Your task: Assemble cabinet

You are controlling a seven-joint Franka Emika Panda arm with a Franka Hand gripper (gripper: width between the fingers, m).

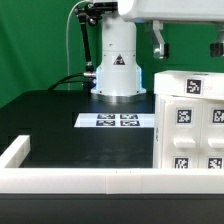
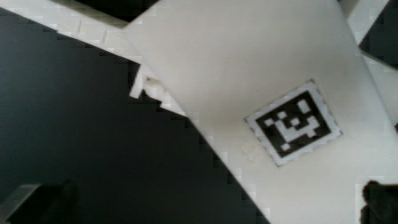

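Observation:
The cabinet (image 1: 190,125) is a large white box with several black-and-white tags, standing on the black table at the exterior view's right. My gripper (image 1: 187,44) hangs above it, open and empty, with its fingers (image 1: 158,45) spread wide and clear of the box. In the wrist view the cabinet (image 2: 231,60) fills part of the frame as a slanted white face with one tag (image 2: 294,120). My gripper (image 2: 210,205) shows only as dark fingertips (image 2: 43,203) at the two edges. No drawer blocks are in view.
The marker board (image 1: 117,121) lies flat in front of the robot base (image 1: 117,65). A long low white rail (image 1: 90,180) runs along the table's near edge and turns back at the exterior view's left (image 1: 15,150).

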